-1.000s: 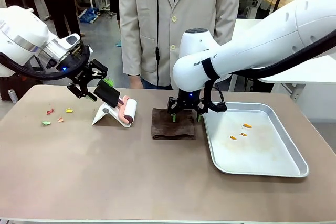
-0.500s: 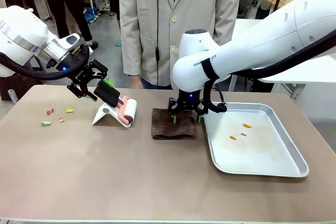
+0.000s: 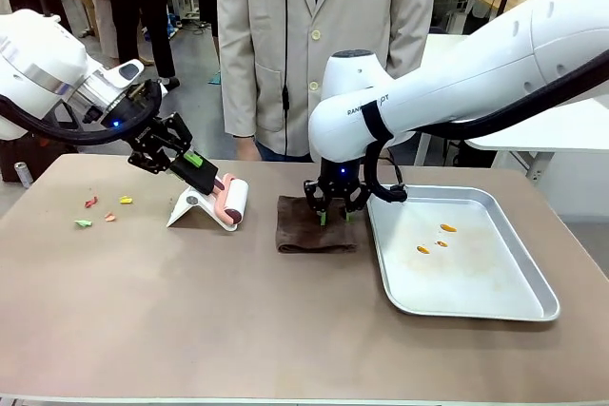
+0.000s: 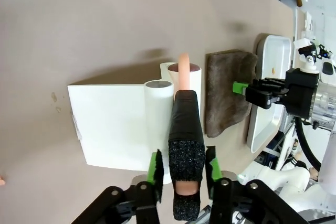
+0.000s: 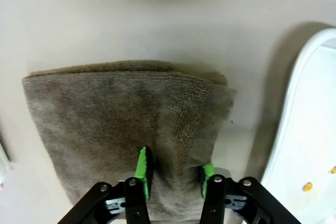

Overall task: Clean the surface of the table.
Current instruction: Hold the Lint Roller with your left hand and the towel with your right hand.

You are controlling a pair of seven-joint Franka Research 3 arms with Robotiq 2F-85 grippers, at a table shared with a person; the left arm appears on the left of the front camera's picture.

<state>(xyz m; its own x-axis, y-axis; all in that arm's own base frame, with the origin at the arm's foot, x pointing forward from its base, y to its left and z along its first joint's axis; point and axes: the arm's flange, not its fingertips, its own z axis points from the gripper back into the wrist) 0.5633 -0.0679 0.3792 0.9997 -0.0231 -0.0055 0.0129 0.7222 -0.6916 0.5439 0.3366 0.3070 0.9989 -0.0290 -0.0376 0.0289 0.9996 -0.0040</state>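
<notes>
Taupe table (image 3: 190, 320) spans the view; its near half, in front of the brown cloth (image 3: 303, 235), looks bare. Right of the cloth: metal tray (image 3: 549, 311) holding a few orange bits (image 3: 433, 240). On the cloth, the right gripper (image 3: 333, 216) is still closing. Left of the cloth, the left gripper (image 3: 195, 161) clamps the lint roller (image 3: 231, 203) handle. Farther left, coloured scraps (image 3: 100, 214) not yet cleared. Judgement: roller gripped, cloth not yet, cleaning not begun. Beyond the cloth stands a person (image 3: 314, 45).
</notes>
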